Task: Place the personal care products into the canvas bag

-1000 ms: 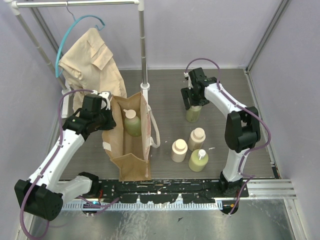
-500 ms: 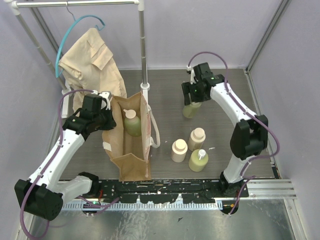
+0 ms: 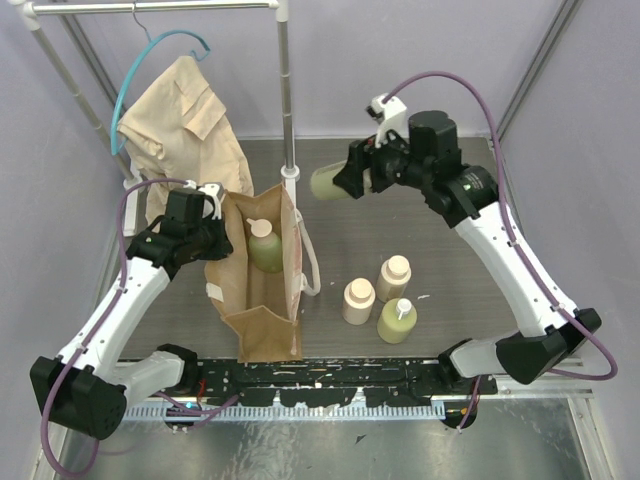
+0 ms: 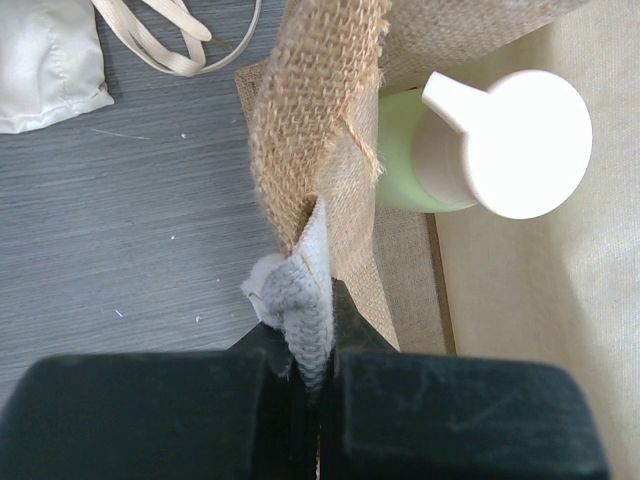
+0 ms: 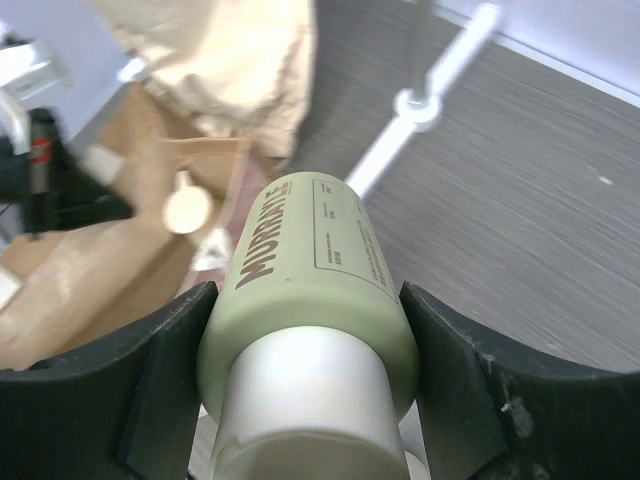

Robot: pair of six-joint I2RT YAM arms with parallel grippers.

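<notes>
The tan canvas bag (image 3: 262, 335) stands open at centre-left, with one olive-green bottle (image 3: 265, 248) inside. My left gripper (image 3: 208, 222) is shut on the bag's rim at its far left corner. In the left wrist view the jaws (image 4: 318, 340) pinch the burlap edge (image 4: 320, 120), and the bottle in the bag (image 4: 500, 150) shows its cream cap. My right gripper (image 3: 352, 175) is shut on another olive-green bottle (image 3: 328, 183), held on its side in the air to the right of the bag's top. Its fingers (image 5: 170, 370) clamp the bottle (image 5: 310, 290) near the cap. Two beige bottles (image 3: 358, 300) (image 3: 393, 277) and a green one (image 3: 397, 320) stand on the table.
A clothes rack pole (image 3: 287, 100) rises just behind the bag, between it and the held bottle. A beige shirt (image 3: 180, 120) hangs on a teal hanger at back left. The bag's whitish strap (image 3: 312, 262) droops to its right. Walls close in on three sides.
The right arm has lifted the green bottle off the back of the table, tipped it sideways and carried it left toward the bag. The left arm has not moved.
</notes>
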